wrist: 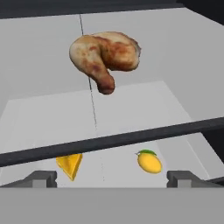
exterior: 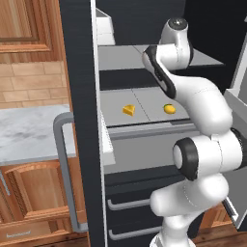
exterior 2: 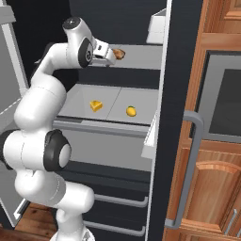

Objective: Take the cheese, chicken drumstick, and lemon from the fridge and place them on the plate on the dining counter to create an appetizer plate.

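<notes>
Gripper [exterior 2: 110,55] is inside the fridge [exterior 2: 162,141] at upper-shelf height, fingers [wrist: 43,178] spread wide, nothing between them.

Chicken drumstick [wrist: 105,57] lies on the upper shelf just ahead of the fingers, thick end to the right in the hand view, narrow bone end pointing down toward the camera. Cheese [exterior 2: 96,105] and lemon [exterior 2: 131,111] sit on the shelf below the drumstick, cheese to the left of the lemon, apart from each other.

Handling, my read:
- Drumstick: light, lumpy, skin probably slick. Take it across the thick meaty part; the bone end is thin and likely to pivot in the grip.
- Cheese: stiff wedge; pinch the two flat faces, not the tip.
- Lemon: round, firm, may roll; close across its short width.

No brand, label or readable writing on the food or the fridge.
</notes>
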